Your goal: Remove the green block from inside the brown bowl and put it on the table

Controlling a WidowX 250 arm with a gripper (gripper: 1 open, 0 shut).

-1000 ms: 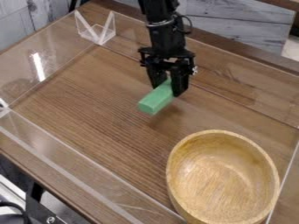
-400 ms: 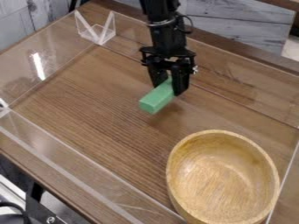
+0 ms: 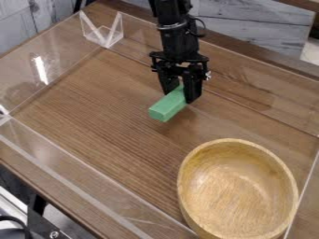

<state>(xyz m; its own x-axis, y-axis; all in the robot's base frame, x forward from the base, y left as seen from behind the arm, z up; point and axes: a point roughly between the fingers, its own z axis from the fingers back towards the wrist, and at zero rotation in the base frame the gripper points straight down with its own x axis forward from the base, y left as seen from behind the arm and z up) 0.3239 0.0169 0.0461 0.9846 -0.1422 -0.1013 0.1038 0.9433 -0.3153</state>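
I see the table [image 3: 88, 112], brown wood grain, low clear walls round it; on it the brown bowl [image 3: 240, 189] near right; the green block [image 3: 166, 107] mid-table.

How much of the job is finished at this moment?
Done: the green block is out of the brown bowl, which looks empty. In hand: the tool is at the block's upper end on the table. Left: lift the tool clear.
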